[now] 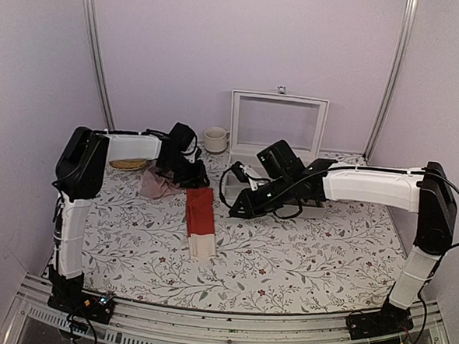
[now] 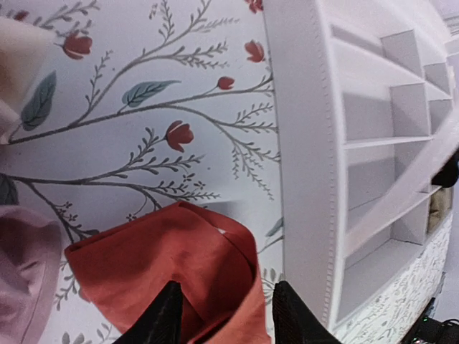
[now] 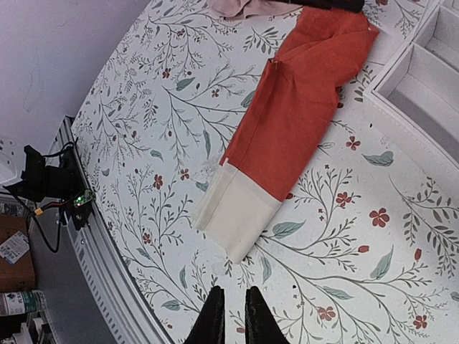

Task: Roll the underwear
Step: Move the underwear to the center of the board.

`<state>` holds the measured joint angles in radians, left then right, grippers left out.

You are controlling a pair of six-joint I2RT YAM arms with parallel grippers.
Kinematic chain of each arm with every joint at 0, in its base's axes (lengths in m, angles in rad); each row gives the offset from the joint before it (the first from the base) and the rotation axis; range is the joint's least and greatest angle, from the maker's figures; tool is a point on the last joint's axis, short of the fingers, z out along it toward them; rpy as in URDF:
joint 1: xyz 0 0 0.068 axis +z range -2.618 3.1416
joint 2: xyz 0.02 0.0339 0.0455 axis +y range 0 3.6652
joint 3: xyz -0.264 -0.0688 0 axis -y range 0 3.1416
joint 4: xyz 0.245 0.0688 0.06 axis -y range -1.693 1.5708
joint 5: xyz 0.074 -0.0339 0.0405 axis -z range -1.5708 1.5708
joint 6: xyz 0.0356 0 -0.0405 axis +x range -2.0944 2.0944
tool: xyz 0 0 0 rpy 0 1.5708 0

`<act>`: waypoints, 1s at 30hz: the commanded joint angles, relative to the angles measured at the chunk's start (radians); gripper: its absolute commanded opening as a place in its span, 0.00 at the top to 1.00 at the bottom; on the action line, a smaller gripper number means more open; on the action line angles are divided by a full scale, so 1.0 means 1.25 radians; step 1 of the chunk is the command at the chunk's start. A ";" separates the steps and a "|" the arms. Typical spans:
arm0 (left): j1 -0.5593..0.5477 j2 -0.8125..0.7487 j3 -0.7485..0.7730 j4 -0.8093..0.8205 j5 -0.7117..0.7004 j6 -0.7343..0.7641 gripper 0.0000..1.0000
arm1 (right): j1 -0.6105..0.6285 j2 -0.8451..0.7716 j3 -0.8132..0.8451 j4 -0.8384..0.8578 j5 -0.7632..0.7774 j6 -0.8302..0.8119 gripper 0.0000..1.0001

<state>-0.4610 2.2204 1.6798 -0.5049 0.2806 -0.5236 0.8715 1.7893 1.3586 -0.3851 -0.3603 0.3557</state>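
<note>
Two pincers show here. The left pincer [image 2: 226, 309] is open: its black fingers [image 2: 168, 319] stand apart, and the red far end of the underwear [image 2: 165, 265] lies between them. I cannot tell if the fingers touch the cloth. The right pincer [image 3: 233, 312] is almost closed, with only a thin gap between its fingers, and it holds nothing. It hangs over the desk [image 3: 143, 143], near the cream waistband [image 3: 237, 211] but not touching it. The underwear is folded into one long thin strip and lies flat in the middle of the desk, not rolled yet. Its red part points to the back, toward the left pincer, and its cream end points to the front edge. A dusty-pink cloth [image 2: 25, 272] lies just beside the red end, on the left side. A pale beige cloth [image 2: 21, 64] lies a bit farther off. On the other side of the red end, just beside it, is a white tray [image 2: 373, 143] with many small boxes in it. The desk has a cover with little red flowers and green leaves. Far at the back, by the wall, stand a cream mug [image 1: 214, 139] and a white frame [image 1: 281, 99].
</note>
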 commanded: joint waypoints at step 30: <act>0.093 -0.355 -0.206 0.113 -0.129 -0.130 0.00 | 0.028 0.168 0.008 0.025 -0.011 -0.095 0.89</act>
<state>-0.3767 1.8439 1.4944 -0.4160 0.0937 -0.6647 0.8948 1.9091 1.3674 -0.3580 -0.3767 0.2573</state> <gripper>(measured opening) 0.996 0.114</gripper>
